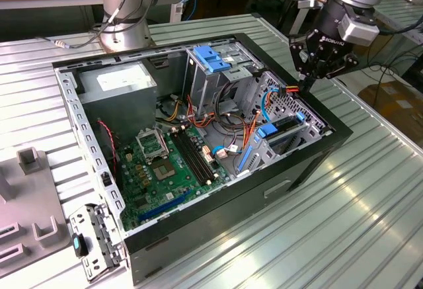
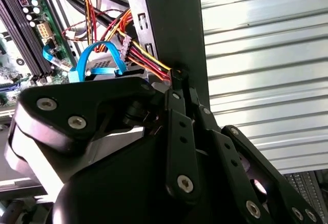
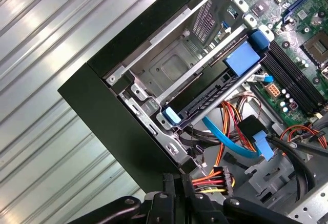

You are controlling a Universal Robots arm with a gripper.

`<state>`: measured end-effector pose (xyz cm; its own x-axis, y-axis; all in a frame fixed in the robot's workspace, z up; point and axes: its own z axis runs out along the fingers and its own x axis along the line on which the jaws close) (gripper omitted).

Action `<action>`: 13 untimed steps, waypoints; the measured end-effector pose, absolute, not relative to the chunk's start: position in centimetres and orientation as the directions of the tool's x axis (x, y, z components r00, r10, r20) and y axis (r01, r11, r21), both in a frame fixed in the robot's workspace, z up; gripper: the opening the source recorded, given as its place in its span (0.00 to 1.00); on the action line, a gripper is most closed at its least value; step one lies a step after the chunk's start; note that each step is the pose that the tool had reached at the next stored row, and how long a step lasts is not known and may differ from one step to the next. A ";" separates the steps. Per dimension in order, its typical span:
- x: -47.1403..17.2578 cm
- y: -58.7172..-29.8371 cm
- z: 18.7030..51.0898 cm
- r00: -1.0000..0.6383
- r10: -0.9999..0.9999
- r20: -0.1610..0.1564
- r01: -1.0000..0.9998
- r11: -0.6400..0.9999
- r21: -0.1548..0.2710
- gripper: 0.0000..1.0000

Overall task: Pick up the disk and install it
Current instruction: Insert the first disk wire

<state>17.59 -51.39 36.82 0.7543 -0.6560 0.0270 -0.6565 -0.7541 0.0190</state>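
**Disk sits in its slot, end effector down by the wires**

The disk [image 3: 205, 98] w/ its blue rail looks pushed into the metal slot at the corner of the PC case [image 1: 317, 163]. The case lies on the counter [image 1: 370, 190]. The end effector [image 3: 177, 180] hangs just over the case wall. Its fingers are squeezed nearly together, right beside the red & yellow wire plug [image 3: 218, 175]. Looks like they pinch its wires. I'd say go slow here: keep off the case wall, don't tug the wires
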 end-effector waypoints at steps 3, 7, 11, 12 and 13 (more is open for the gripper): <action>17.6 -51.4 37.2 0.754 -0.656 0.027 -0.656 -0.754 0.019 0.17; 17.6 -51.4 37.2 0.754 -0.656 0.027 -0.657 -0.754 0.019 0.17; 17.0 -51.5 37.2 0.754 -0.656 0.028 -0.656 -0.754 0.020 0.17; 16.8 -51.5 37.2 0.754 -0.656 0.028 -0.656 -0.754 0.020 0.17; 16.6 -51.6 37.2 0.754 -0.656 0.028 -0.657 -0.754 0.020 0.17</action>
